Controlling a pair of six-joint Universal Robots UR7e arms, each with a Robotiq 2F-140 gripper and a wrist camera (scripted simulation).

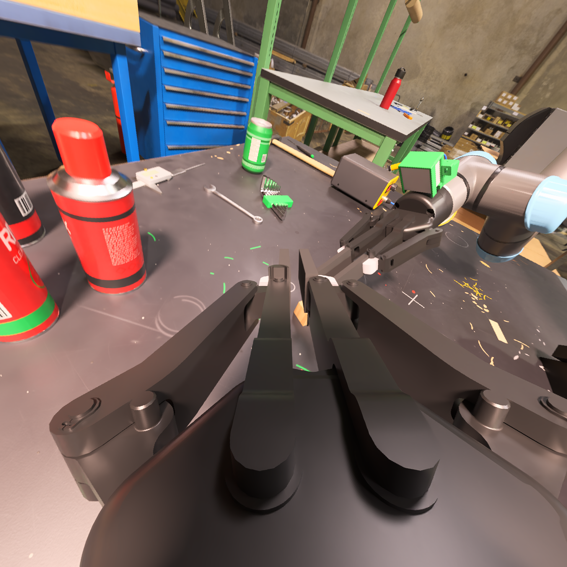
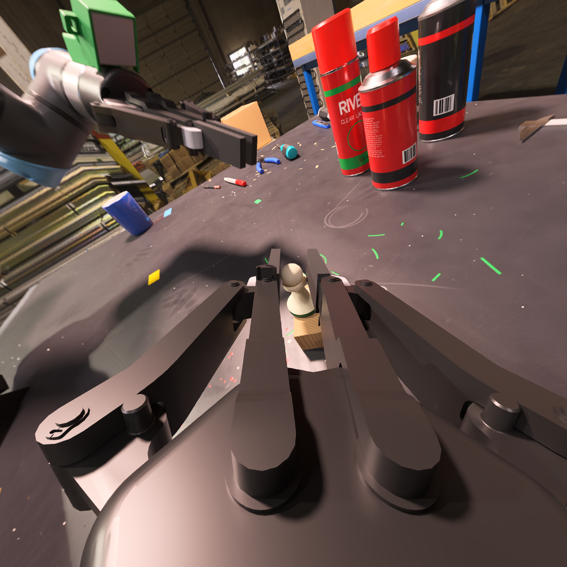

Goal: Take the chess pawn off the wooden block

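The cream chess pawn (image 2: pixel 296 291) is seen upright on the wooden block (image 2: pixel 307 334), between the narrowed right hand (image 2: pixel 293 260) fingers; touching cannot be told, and the left hand (image 1: pixel 293 260) is narrowed, empty.

both wrist views look down along their fingers, close over one dark table (image 1: pixel 190 276), facing oppositely

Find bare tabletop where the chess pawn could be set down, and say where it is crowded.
Free: the stretch between the blue cylinder and the red spray cans, around the chalk circle. Crowded: by the cans, and at the wooden block, where the right pincer flanks the chess pawn.
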